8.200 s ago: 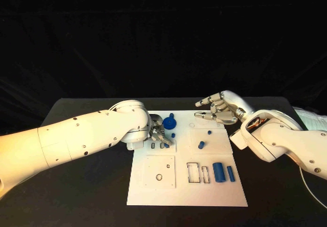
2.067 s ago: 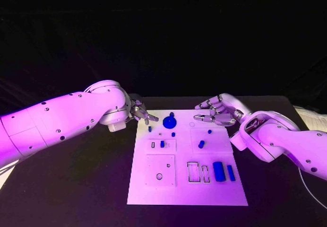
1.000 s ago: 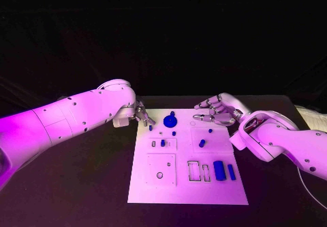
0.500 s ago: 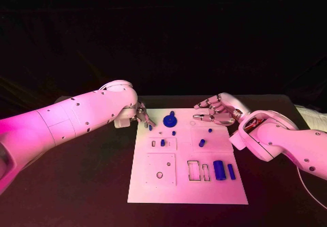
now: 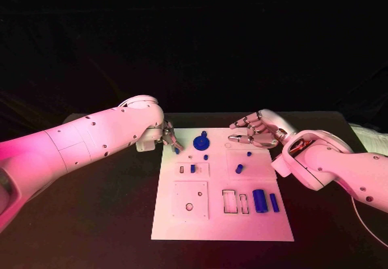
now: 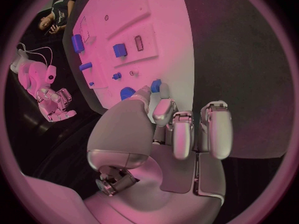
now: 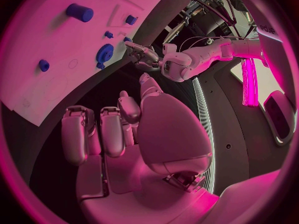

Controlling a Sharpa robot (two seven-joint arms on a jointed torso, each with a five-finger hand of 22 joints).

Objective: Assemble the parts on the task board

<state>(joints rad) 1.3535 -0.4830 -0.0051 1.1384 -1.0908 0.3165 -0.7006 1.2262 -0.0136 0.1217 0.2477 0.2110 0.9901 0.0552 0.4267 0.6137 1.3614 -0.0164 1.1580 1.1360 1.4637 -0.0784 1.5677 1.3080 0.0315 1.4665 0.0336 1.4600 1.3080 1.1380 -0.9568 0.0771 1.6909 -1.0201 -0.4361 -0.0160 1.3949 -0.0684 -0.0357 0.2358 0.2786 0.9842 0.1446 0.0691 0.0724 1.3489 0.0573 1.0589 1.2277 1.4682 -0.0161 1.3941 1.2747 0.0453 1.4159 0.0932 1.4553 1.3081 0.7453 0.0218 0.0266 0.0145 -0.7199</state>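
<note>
The white task board (image 5: 222, 224) lies mid-table, also seen in the left wrist view (image 6: 149, 15). My left hand (image 5: 168, 139) is at the board's far left corner. Its thumb and a finger are closing on a small blue peg (image 5: 176, 149) (image 6: 156, 85) that still sits at the board's edge. A blue round knob piece (image 5: 201, 144) (image 7: 104, 52) lies just right of it. My right hand (image 5: 257, 133) hovers over the board's far right corner, fingers apart, holding nothing. Small blue pegs (image 5: 239, 168) sit mid-board. A large blue cylinder (image 5: 259, 201) and a slimmer one (image 5: 274, 203) lie near the right edge.
Rectangular slots (image 5: 230, 202) and a square plate with holes (image 5: 192, 200) take up the board's near half. Bare black table (image 5: 97, 224) lies on both sides. A white object (image 5: 373, 137) lies at the table's far right edge.
My left hand left the board's middle, swung out past the far left corner, then came back down onto the small blue peg. My right hand has barely moved.
</note>
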